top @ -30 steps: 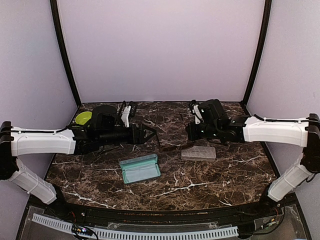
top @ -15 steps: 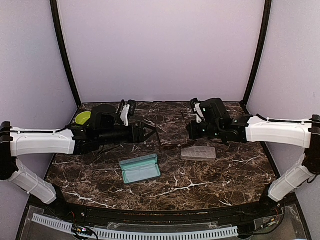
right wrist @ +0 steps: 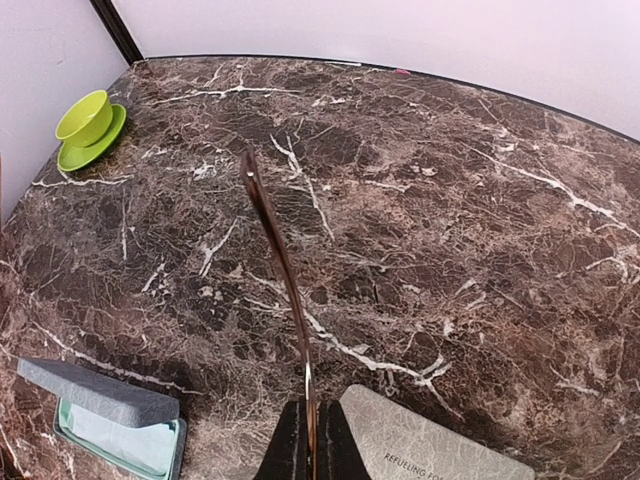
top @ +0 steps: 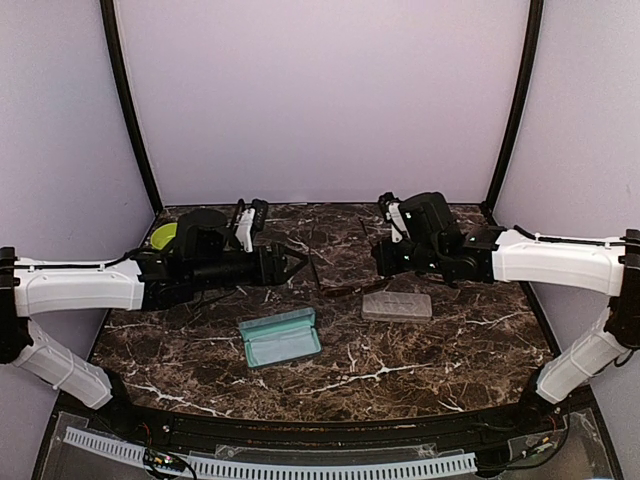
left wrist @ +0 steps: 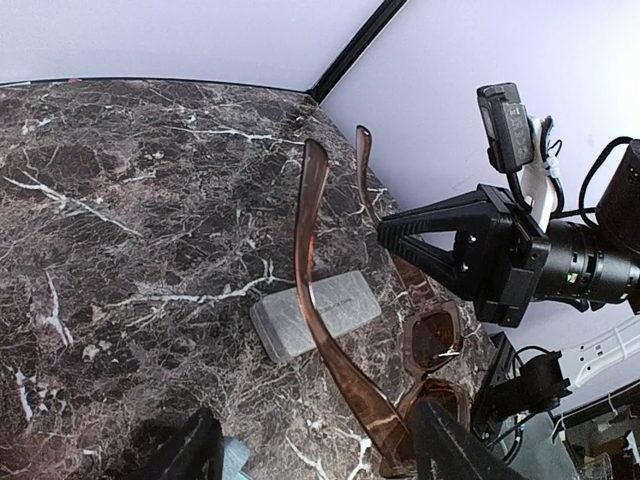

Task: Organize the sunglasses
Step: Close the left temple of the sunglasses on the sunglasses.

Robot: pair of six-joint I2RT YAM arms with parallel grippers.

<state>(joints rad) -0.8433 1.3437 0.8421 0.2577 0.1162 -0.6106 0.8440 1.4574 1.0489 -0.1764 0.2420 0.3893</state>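
Note:
The brown-lensed sunglasses (top: 345, 290) hang unfolded just above the table between my two grippers. My right gripper (top: 380, 262) is shut partway along one thin temple arm (right wrist: 275, 240); the pinch shows in the right wrist view (right wrist: 310, 415) and the left wrist view (left wrist: 392, 232). My left gripper (top: 298, 264) is open. Its fingers stand wide apart in the left wrist view (left wrist: 318, 420). The other temple arm and the lenses (left wrist: 432, 335) lie close by its right finger (left wrist: 450, 445). The purple-tinted pair is out of view.
An open blue-grey case (top: 281, 338) with a light-blue cloth inside lies front centre, also in the right wrist view (right wrist: 100, 410). A closed beige case (top: 397, 305) lies under the sunglasses. A green bowl on a saucer (top: 167, 236) sits back left.
Both grippers have shifted slightly back and up, and the sunglasses stay between them. The right gripper has stayed shut on the temple arm.

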